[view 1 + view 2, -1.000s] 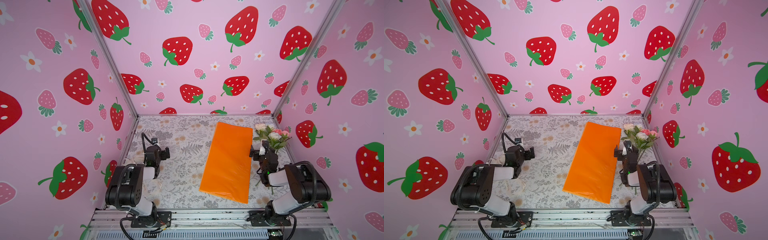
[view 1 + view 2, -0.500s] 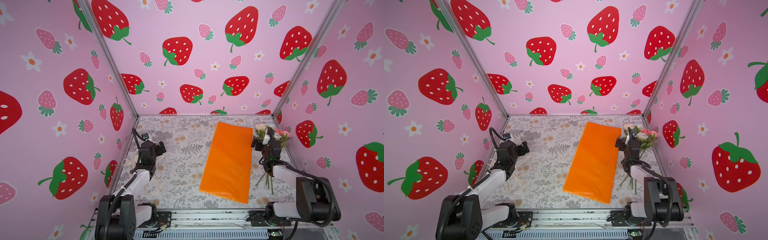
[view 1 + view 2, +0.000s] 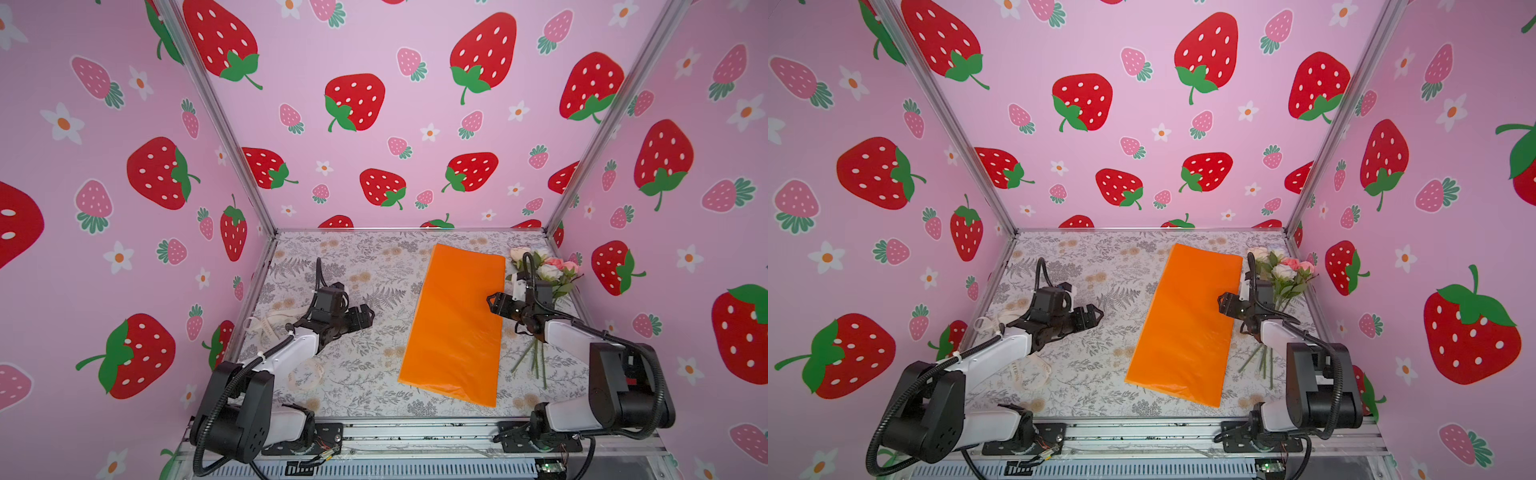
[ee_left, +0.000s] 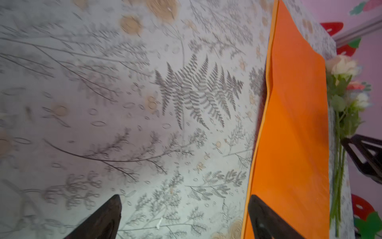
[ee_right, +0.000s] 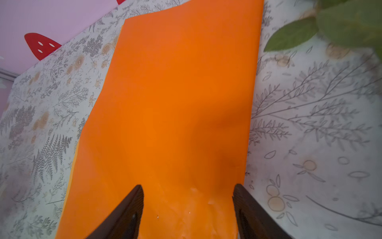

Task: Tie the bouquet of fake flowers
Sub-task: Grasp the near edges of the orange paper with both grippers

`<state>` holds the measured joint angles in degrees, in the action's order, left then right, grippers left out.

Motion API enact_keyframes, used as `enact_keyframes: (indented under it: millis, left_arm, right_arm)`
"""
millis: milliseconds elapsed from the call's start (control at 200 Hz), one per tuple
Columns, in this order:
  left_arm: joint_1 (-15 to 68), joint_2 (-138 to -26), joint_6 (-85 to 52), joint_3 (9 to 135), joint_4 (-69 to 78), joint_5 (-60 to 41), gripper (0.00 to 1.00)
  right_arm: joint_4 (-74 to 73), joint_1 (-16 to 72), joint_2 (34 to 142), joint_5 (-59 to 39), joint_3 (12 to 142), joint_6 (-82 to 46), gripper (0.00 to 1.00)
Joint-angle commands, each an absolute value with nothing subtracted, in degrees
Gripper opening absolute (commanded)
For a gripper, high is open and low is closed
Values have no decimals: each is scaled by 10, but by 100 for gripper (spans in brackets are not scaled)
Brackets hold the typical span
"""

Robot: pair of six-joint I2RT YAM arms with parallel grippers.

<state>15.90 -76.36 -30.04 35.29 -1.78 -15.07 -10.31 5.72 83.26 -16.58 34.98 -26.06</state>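
We are only beginning: nothing is wrapped or tied. Our left tool (image 3: 368,316) is hovering wide open and empty, the orange wrapping paper (image 3: 453,328) just ahead. Our right tool (image 3: 493,303), less widely open and also empty, is hanging over the paper's edge, the flowers (image 3: 548,272) just behind it; next it needs their stems (image 3: 536,365).

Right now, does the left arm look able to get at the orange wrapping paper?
Probably yes: the left gripper is open, pointed at the orange wrapping paper, and only bare table lies between them.
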Motion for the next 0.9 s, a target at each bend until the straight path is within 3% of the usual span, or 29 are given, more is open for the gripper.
enact_keyframes:
  millis: [0, 290, 585, 770, 895]
  left_arm:
    - [193, -777, -325, 385, -19, -163, 97]
    - [216, -786, -309, 400, -46, -126, 96]
    - [215, -776, -306, 403, -63, -122, 97]
    - [215, -775, -304, 409, -69, -125, 97]
    - [216, -775, -303, 411, -74, -126, 97]
  right_arm:
    - [-64, 54, 856, -173, 358, -289, 67]
    - [-34, 54, 879, -149, 376, -272, 60]
    - [-13, 54, 846, -81, 380, -269, 62]
    - [-23, 54, 865, -88, 375, -275, 65]
    - [-38, 54, 884, -135, 374, -270, 61]
